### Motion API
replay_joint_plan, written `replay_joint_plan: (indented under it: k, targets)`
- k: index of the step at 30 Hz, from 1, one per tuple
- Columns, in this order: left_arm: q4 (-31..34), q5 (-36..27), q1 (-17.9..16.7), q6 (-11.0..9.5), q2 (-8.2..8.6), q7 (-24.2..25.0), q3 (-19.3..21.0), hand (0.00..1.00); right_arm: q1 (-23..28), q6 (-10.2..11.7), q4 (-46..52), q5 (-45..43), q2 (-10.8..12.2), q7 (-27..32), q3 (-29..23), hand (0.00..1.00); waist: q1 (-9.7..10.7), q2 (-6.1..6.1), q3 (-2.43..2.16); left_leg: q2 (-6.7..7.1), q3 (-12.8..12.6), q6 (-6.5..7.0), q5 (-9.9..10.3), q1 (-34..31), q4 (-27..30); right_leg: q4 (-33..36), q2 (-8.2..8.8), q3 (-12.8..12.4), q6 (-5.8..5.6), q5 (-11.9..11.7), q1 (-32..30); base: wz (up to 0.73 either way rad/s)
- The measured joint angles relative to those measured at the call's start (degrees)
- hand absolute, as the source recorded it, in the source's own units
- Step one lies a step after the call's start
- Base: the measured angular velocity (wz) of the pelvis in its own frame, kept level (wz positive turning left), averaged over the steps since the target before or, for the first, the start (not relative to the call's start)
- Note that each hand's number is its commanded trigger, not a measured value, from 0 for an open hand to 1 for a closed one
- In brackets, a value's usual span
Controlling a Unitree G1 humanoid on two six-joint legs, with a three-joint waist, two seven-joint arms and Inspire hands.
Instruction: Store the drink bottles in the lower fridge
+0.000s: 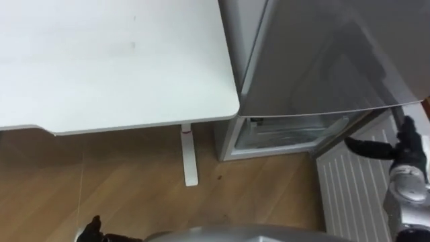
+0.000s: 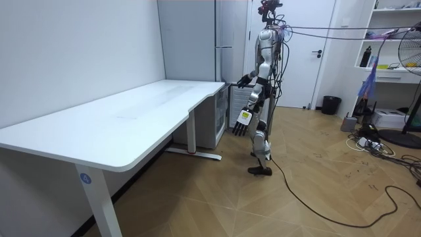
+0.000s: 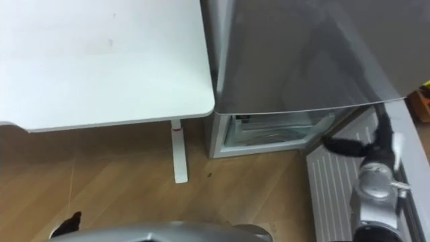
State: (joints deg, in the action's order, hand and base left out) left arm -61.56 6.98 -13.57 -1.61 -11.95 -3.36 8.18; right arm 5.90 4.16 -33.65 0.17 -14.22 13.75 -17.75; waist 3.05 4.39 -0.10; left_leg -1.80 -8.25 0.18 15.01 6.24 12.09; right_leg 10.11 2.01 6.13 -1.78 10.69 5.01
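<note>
Planks of light brown wood floor (image 1: 134, 188) run across the lower part of the left eye view. A flat white desk surface (image 1: 114, 60) takes the upper left, carried on a white metal leg (image 1: 189, 158) at centre. Just beside it, in the upper right, stands a tall grey fridge (image 1: 322, 54). Its lower fridge compartment (image 1: 282, 134) lies open at centre right with clear shelving inside. The white ribbed inner side of its door (image 1: 349, 191) is swung out toward the lower right. The right hand (image 1: 393, 149) shows at the right edge above that door, dark fingers stretched wide toward the compartment and holding nothing. The left hand (image 1: 91, 228) shows at the bottom left edge over the floor; how its fingers stand I cannot tell from here.

In the room view the robot stands upright at top centre, just beside the fridge at the far end of the surface. Its right hand is raised toward the fridge with fingers spread. Its left hand hangs by the thigh, fingers straight and relaxed. A black waste bin (image 2: 331, 104) stands by a white room door (image 2: 316, 46) in the upper right.

In the right eye view the open compartment sits at centre, with the right hand to its right, fingers extended over the ribbed door.
</note>
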Motion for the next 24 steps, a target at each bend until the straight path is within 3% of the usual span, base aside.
replay_joint_plan:
  k: [5,7,14,21,24]
  targets:
    - [3.9,0.1,-2.9,0.9,-0.02,0.0,0.1,0.00,2.2,0.1,5.3,-0.5,-0.8,5.2,-1.8,0.00,1.6,0.03,-0.03,-0.04,-0.5,0.00,0.0,0.2,-0.7,0.1,-0.09,-0.5,-0.01,0.0,-0.3,-0.06]
    - [5.0,0.6,-3.1,1.0,0.00,0.0,0.1,0.00,2.1,0.0,5.0,0.3,-1.7,6.4,-2.3,0.00,1.6,-0.06,-0.25,-0.13,-1.2,0.00,0.0,0.1,-1.1,0.8,-0.21,-1.3,-0.01,0.0,-1.0,-0.20]
    - [6.4,0.5,-3.0,1.2,-0.05,0.0,1.3,0.00,2.0,-0.4,1.3,5.3,-3.5,7.8,-4.6,0.00,2.0,0.72,-0.07,-0.13,-1.6,-0.03,-0.1,0.4,-1.4,0.7,-0.23,-1.4,0.00,0.0,-1.4,-0.05]
    - [6.0,2.9,-3.7,1.8,-0.31,0.4,4.7,0.00,-0.6,-0.7,-12.8,14.5,-6.3,7.0,-10.6,0.00,2.0,1.99,-0.18,-0.34,-1.8,-0.15,-0.2,0.4,-1.4,0.6,-0.41,-1.3,0.09,-0.1,-1.0,-0.01]
    - [6.0,2.8,-5.5,2.6,-0.44,0.6,5.3,0.00,-0.9,-1.7,-16.7,17.8,-8.7,6.3,-11.4,0.00,2.9,2.03,-0.16,-0.33,-1.8,-0.14,-0.2,0.3,-1.4,0.6,-0.39,-1.3,0.12,-0.1,-1.0,0.00]
